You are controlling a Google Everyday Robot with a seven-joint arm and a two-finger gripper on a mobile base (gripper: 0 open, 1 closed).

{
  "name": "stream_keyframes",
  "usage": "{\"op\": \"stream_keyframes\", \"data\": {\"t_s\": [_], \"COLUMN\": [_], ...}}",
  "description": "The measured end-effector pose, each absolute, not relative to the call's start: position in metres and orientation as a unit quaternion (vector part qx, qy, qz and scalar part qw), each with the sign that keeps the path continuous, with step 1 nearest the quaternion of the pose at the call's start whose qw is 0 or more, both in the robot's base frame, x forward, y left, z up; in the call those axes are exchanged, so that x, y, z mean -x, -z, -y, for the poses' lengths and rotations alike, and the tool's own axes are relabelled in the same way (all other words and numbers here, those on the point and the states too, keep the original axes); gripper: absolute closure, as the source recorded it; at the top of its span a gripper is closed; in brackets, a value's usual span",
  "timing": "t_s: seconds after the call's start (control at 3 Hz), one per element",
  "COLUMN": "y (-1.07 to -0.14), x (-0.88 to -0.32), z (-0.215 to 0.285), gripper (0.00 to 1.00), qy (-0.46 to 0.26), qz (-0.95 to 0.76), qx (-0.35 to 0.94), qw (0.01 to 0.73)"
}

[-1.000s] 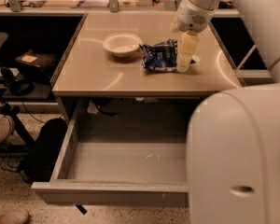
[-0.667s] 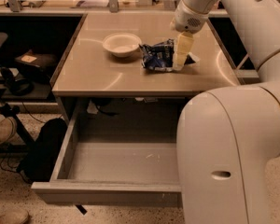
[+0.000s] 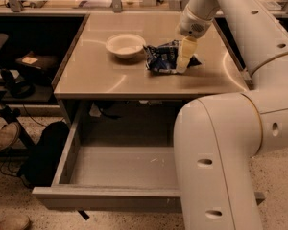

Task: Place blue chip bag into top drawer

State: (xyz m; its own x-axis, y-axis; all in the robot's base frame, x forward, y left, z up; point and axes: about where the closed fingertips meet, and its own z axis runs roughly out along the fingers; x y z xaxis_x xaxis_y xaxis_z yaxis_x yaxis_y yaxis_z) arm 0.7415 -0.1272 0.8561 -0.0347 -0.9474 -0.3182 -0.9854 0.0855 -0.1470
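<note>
The blue chip bag (image 3: 164, 58) lies crinkled on the beige table (image 3: 110, 80), just right of the off-white bowl (image 3: 125, 45). My gripper (image 3: 184, 61) points down over the bag's right half and touches it. The top drawer (image 3: 105, 198) is pulled open below the table's front edge; its grey inside shows and holds nothing that I can see. My white arm covers the drawer's right part.
A dark shelf with small items stands at the left (image 3: 31, 63). A black bag (image 3: 43, 152) lies on the floor left of the drawer. A shoe (image 3: 2, 139) shows at the far left. My arm's large links fill the right side.
The gripper has shifted slightly left and down onto the bag's right side. The arm's lower link has swung further left in front of the drawer. The bag and bowl have not moved.
</note>
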Motion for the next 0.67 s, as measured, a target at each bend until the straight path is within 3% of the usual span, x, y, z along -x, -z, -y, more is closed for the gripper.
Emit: {"op": "stream_keyframes", "data": {"t_s": [0.67], "y": [-0.8561], "x": [-0.7415], "z": [0.1272], "gripper": [0.42], "qy": [-0.056], "qz": [-0.717], "qx": [0.674], "qw": [0.169]}}
